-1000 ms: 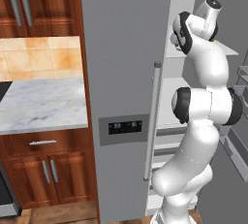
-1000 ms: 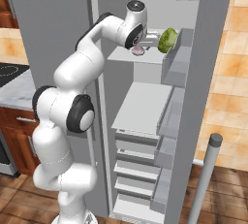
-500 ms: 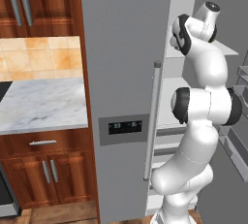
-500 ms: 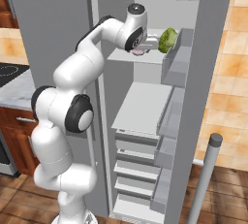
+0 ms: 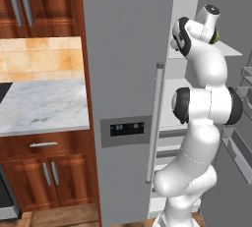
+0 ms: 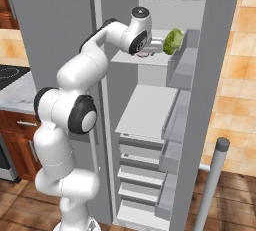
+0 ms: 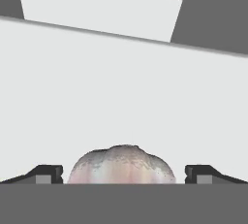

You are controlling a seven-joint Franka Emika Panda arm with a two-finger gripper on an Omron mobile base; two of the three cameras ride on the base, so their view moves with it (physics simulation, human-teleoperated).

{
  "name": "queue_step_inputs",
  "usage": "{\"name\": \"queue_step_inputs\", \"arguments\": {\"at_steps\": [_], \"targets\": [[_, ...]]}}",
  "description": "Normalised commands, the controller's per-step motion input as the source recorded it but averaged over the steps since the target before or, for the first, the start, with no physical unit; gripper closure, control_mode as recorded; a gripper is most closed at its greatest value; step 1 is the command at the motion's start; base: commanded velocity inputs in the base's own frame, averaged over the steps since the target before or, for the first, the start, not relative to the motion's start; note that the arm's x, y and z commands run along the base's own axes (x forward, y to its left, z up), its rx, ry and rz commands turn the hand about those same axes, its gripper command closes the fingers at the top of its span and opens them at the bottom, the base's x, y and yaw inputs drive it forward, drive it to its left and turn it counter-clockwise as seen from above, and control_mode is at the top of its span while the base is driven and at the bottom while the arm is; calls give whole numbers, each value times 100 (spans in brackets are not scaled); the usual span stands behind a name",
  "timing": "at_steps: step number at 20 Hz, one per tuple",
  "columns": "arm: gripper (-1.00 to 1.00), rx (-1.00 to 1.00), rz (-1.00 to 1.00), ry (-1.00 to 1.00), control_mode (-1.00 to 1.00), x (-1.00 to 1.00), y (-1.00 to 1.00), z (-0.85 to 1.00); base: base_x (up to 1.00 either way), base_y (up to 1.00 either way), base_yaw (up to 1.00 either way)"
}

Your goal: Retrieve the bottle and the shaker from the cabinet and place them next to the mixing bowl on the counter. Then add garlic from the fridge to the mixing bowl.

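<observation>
The fridge (image 6: 215, 75) stands open, and my arm reaches onto its top white shelf (image 6: 131, 58). In the hand view the garlic (image 7: 121, 166), a pale whitish-pink bulb, sits on the shelf right between the two dark fingertips (image 7: 48, 172). My gripper (image 7: 124, 174) is open, with a finger on each side of the bulb and a gap to each. From the right base view the gripper (image 6: 149, 50) hangs low over the shelf with a bit of pink garlic (image 6: 143, 54) under it. The bottle, shaker and mixing bowl are out of view.
A green leafy vegetable (image 6: 174, 41) lies on the same shelf just right of the hand. Door bins (image 6: 176, 70) line the open door on the right. The shut fridge door with its long handle (image 5: 155, 123) is left, then the marble counter (image 5: 39, 105) and wood cabinets (image 5: 44, 5).
The hand has sunk a little toward the top shelf and around the garlic. The jaws have stayed wide open.
</observation>
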Motion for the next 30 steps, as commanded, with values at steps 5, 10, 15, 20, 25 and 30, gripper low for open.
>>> {"name": "queue_step_inputs", "arguments": {"at_steps": [5, 10, 15, 20, 25, 30], "targets": [[100, 0, 2, 0, -100, 2, 0, -7, 0, 0, 0], [100, 0, 1, -2, -100, 0, 0, -1, 0, 0, 0], [100, 0, -1, -26, -100, 0, 0, -1, 0, 0, 0], [100, 0, -7, -27, -100, -9, -2, 6, 0, 0, 0], [100, 0, -13, -5, -100, -38, -23, 26, 0, 0, 0], [100, 0, -14, -14, -100, -70, 2, 25, 0, 0, 0]]}}
